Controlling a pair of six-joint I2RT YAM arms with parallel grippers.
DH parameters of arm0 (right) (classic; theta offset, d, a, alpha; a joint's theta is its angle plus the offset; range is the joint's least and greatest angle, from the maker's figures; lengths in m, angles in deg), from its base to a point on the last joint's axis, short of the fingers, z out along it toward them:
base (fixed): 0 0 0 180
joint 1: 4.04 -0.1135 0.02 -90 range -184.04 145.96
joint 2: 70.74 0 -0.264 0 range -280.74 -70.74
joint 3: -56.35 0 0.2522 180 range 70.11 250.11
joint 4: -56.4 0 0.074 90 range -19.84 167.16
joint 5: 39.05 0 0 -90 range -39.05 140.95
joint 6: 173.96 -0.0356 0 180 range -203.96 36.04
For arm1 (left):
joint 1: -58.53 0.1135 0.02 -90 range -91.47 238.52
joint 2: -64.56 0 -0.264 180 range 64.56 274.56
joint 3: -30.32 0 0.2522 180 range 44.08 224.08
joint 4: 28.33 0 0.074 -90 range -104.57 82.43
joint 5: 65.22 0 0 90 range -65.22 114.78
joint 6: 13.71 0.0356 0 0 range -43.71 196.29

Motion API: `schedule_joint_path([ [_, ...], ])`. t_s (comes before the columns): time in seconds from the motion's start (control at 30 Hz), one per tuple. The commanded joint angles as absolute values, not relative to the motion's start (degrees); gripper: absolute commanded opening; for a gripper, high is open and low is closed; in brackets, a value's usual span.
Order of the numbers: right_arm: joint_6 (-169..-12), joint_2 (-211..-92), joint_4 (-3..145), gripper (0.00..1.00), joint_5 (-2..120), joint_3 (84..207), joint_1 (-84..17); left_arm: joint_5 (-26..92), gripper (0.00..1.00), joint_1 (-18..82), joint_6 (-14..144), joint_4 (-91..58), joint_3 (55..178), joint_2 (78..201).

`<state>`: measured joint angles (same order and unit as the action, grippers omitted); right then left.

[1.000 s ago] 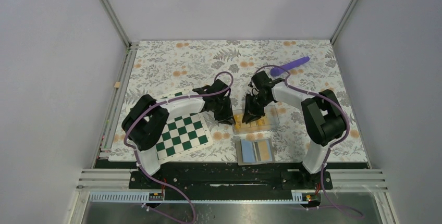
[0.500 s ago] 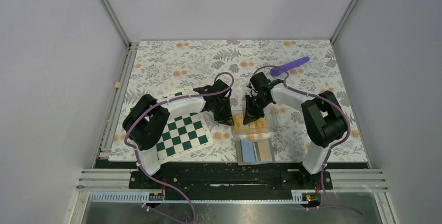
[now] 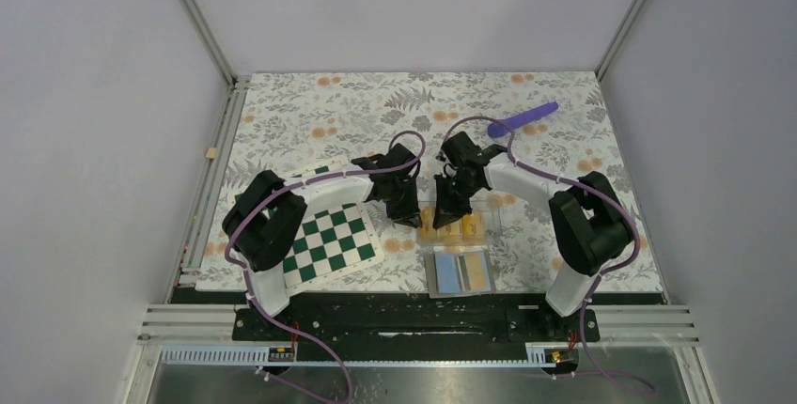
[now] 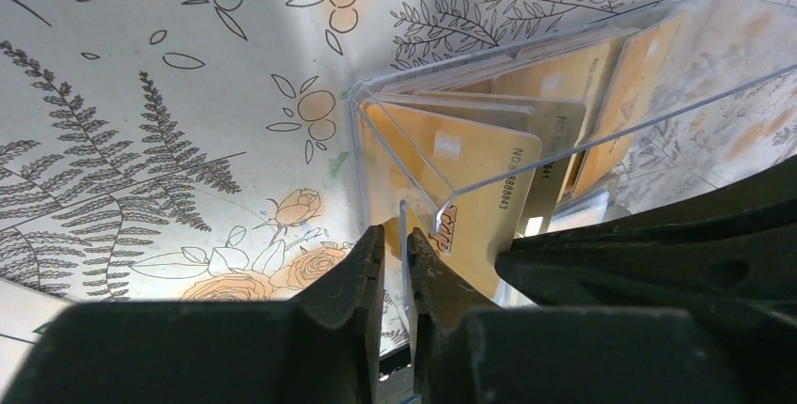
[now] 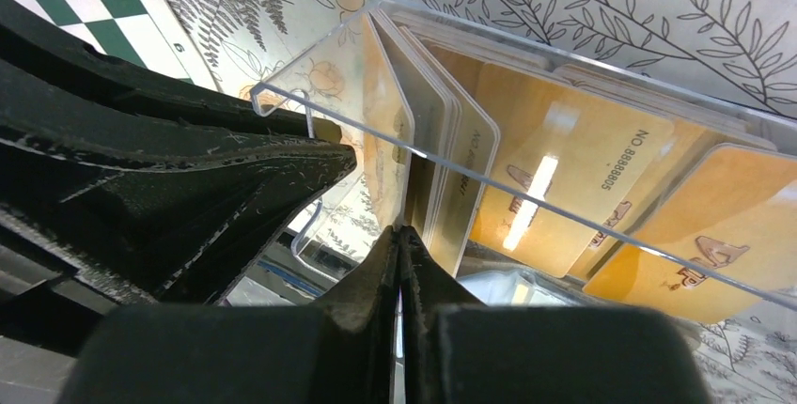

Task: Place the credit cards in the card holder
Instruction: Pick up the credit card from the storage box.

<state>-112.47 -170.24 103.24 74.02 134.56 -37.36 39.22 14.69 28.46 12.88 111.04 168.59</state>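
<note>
- Several credit cards (image 4: 461, 164) stand leaning in the card holder (image 4: 564, 157). No loose card shows on the floral cloth (image 3: 329, 113), so the task looks nearly done.
- Left gripper (image 4: 395, 240): jaws narrow, pinching the holder's near wall.
- Right gripper (image 5: 399, 235): jaws pressed together at the holder. Can't tell if a card edge is between them.
- Holder is a clear, rigid, thin-walled box. Cards are flat, glossy orange-yellow with rounded corners and printed numbers.
- Grey tray (image 3: 461, 271) with blue and tan strips is nearby, contents unclear.

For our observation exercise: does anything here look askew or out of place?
The cards in the holder lean at different angles, fanned rather than parallel. The chessboard lies skewed to the table's edges.
</note>
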Motion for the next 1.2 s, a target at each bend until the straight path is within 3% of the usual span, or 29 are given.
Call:
schedule_joint_path([
  [0.0, -110.9, -169.6, 106.3, 0.07, 71.9, 136.5, -38.1, 38.5, 0.1, 13.9, 29.3, 12.7, 113.1, 169.4],
  [0.2, -110.1, -169.2, 107.3, 0.19, 69.5, 137.1, -38.2, 38.1, 0.09, 13.9, 29.9, 13.5, 113.2, 168.9],
  [0.37, -108.9, -169.9, 108.4, 0.22, 68.1, 138.1, -38.6, 38.2, 0.09, 13.9, 30.0, 13.7, 113.3, 168.8],
  [1.17, -110.3, -171.8, 106.8, 0.0, 71.1, 139.9, -40.1, 38.2, 0.09, 13.7, 31.1, 15.1, 113.9, 169.2],
])
